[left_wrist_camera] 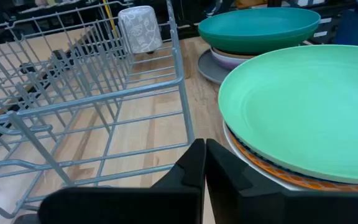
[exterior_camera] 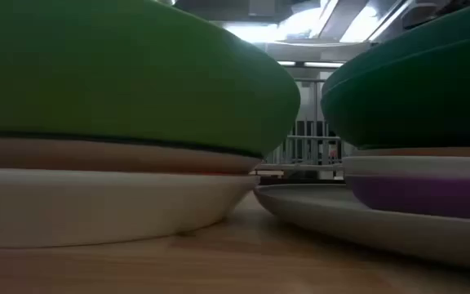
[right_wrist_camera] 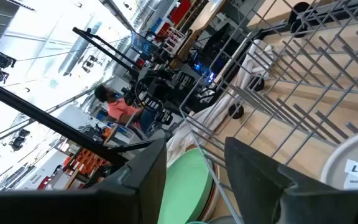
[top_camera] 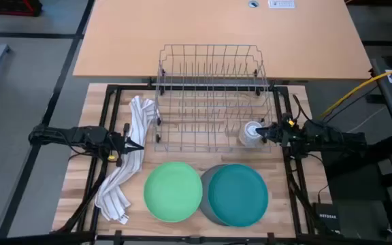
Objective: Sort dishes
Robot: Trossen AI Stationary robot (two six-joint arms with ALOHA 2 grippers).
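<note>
You get even, bright overhead light on the worktop [top_camera: 182,61], with soft shadows. Low down, the green plate [exterior_camera: 121,73] looms dark and blurred against glaring ceiling lights. Beyond the right claw [right_wrist_camera: 194,177], the room washes out white and skewed.

A light brown desk [top_camera: 216,34] fills the upper middle of the high view, and grey floor [top_camera: 19,75] lies to its left. A yellow cable [top_camera: 359,85] crosses the upper right. In the right wrist view, bright ceiling light [right_wrist_camera: 36,25] is at the upper left, and a person in an orange shirt [right_wrist_camera: 120,107] stands at centre left among dark equipment.
</note>
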